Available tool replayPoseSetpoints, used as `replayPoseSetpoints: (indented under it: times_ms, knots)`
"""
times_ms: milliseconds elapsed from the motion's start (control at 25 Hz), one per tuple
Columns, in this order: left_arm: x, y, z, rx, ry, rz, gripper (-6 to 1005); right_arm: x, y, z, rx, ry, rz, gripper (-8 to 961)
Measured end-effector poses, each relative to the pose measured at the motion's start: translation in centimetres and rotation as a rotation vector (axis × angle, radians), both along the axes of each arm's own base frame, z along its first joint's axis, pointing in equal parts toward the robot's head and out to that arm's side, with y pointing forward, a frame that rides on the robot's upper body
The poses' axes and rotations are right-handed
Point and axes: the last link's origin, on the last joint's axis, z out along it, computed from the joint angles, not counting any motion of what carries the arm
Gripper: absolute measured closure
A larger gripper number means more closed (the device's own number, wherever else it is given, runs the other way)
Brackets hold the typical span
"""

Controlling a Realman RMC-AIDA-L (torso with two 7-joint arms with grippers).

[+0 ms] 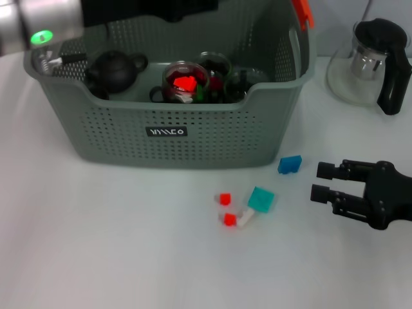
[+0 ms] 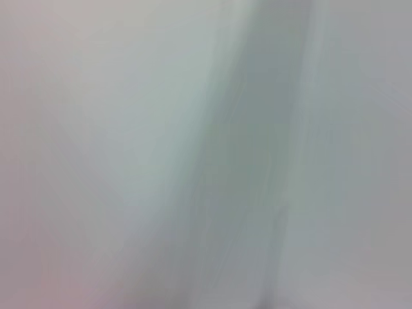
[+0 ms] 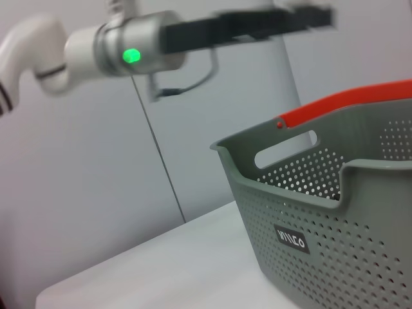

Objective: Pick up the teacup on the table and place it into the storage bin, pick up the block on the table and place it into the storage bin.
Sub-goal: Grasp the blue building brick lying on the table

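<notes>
The grey storage bin (image 1: pixel 212 138) stands at the back of the white table; its black label faces me. Inside it a glass teacup (image 1: pixel 185 82) holds something red, with a second glass cup (image 1: pixel 217 64) behind it. On the table in front lie a blue block (image 1: pixel 290 165), a teal block (image 1: pixel 261 199), two small red cubes (image 1: pixel 224 199) and a white piece (image 1: pixel 246 217). My right gripper (image 1: pixel 320 181) hovers open just right of the blue block, holding nothing. My left arm (image 1: pixel 42 37) reaches over the bin's back; its gripper (image 3: pixel 315 17) shows in the right wrist view.
A black teapot (image 1: pixel 116 69) sits in the bin's left part. A glass pitcher with a black handle (image 1: pixel 370 61) stands at the back right, beside the bin. The bin's orange handle top (image 3: pixel 347 106) rises at its right end. The left wrist view shows only a blur.
</notes>
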Motion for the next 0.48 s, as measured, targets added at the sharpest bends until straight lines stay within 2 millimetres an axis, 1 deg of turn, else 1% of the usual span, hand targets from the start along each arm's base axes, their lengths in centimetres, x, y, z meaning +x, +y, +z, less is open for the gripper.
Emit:
replayPoseSetpoints:
  times_ms: [40,80,120,160,240,280,320,360,400,480]
  knots:
    - [-0.5,-0.8,0.4,-0.014,-0.054,-0.033,297,0.0,0.0,0.0,0.001,0.001,0.0,415]
    - [-1.2,-2.1,0.9,-0.036,-0.144,-0.096,281,0.0,0.0,0.0,0.001,0.002,-0.001,415]
    - [-2.0,-3.0,1.4,-0.049,-0.207,-0.128,285,0.0,0.0,0.0,0.001,0.003,-0.001,415]
    - [-2.6,-3.7,1.5,-0.065,-0.242,-0.151,289,0.0,0.0,0.0,0.001,0.003,-0.001,415]
    - [-4.8,-5.2,1.5,-0.092,-0.302,-0.187,293,-0.1,0.0,-0.1,0.002,0.005,-0.001,414]
    - [-6.1,-5.9,1.2,-0.102,-0.308,-0.204,293,-0.1,0.0,-0.1,0.003,0.005,-0.001,414]
    - [-8.0,-7.2,0.1,-0.114,-0.277,-0.217,293,-0.1,0.0,-0.1,0.004,0.005,-0.002,414]
    - [-8.0,-7.2,0.1,-0.114,-0.277,-0.217,292,-0.1,0.0,-0.1,0.004,0.005,-0.002,414]
    - [-9.1,-8.1,-0.6,-0.12,-0.24,-0.221,292,-0.1,0.0,-0.1,0.005,0.005,-0.001,414]
    - [-10.6,-9.5,-2.2,-0.137,-0.145,-0.231,292,-0.1,0.1,-0.1,0.005,0.005,-0.001,414]
